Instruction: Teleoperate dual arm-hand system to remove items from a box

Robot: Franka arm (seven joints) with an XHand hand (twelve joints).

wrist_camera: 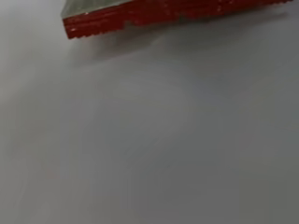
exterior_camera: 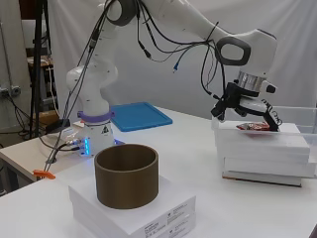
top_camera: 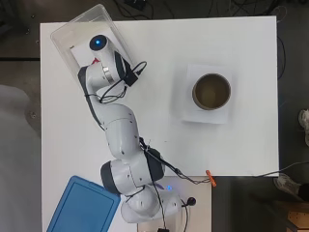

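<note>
Hand point(exterior_camera: 251, 110) over red packet point(exterior_camera: 252, 127), print unreadable

Glossy white rounded arm segments point(exterior_camera: 178, 17) are showing dark grey joint bands; loose black cables point(exterior_camera: 163, 47) are trailing alongside, and the black-and-white hand point(exterior_camera: 247, 106) is hanging beneath a silver ring.

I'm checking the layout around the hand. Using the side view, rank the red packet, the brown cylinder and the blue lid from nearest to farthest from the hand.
1. Red packet: directly under the hand, on the white stack at the right.
2. Brown cylinder: lower left of the hand, on its own white stack.
3. Blue lid: flat beside the arm's base; its gap looks similar to the cylinder's, too close to call.
</note>
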